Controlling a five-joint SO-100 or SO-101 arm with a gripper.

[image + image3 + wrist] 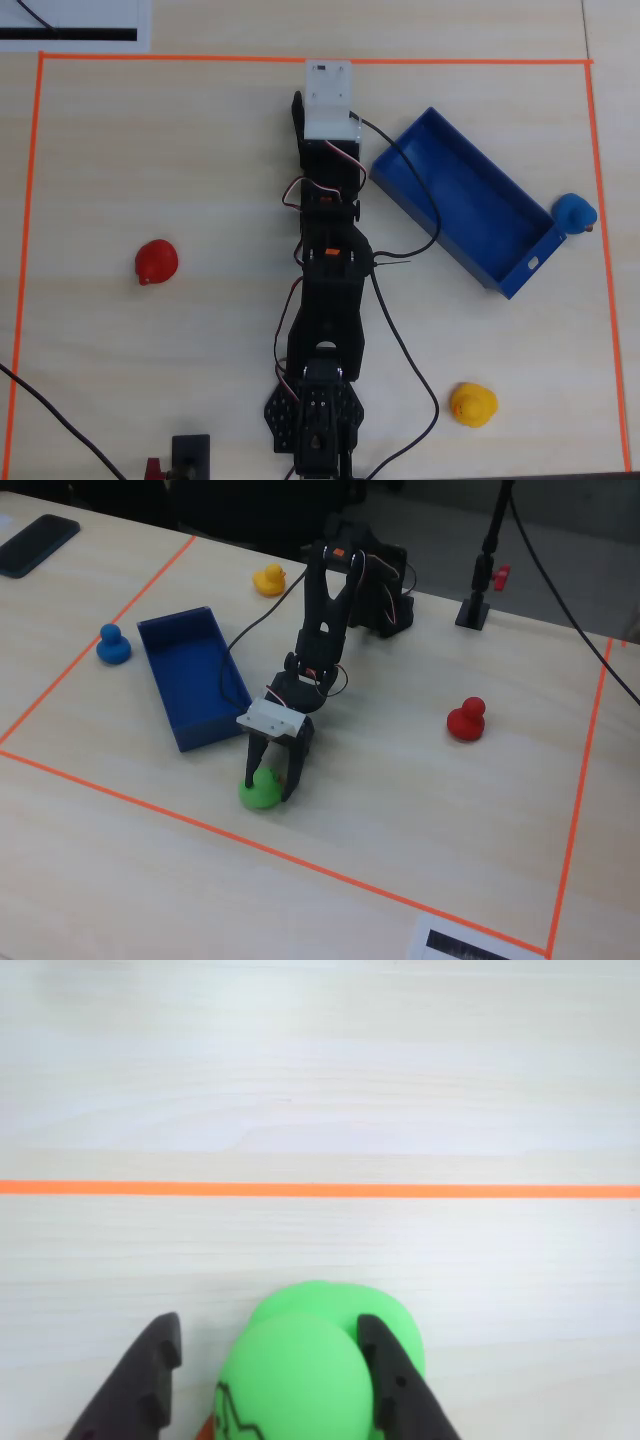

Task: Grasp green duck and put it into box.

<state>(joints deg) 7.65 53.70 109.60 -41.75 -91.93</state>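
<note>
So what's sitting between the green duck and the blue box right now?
Nothing: in the fixed view only bare table separates the green duck from the box.

Green duck (262, 789): small, bright green, rounded body with a rounded head above it, sitting upright on the pale wooden table just inside the near orange tape line in the fixed view. In the wrist view the duck (318, 1365) is filling the lower centre of the frame, a touch of orange showing at its lower left.

Box (168, 694): long rectangular blue tray with low walls, lying flat and empty, just to the left of the duck in the fixed view. In the overhead view the box (533, 263) is lying diagonally, showing a small hole in its lower-right short end.
</note>
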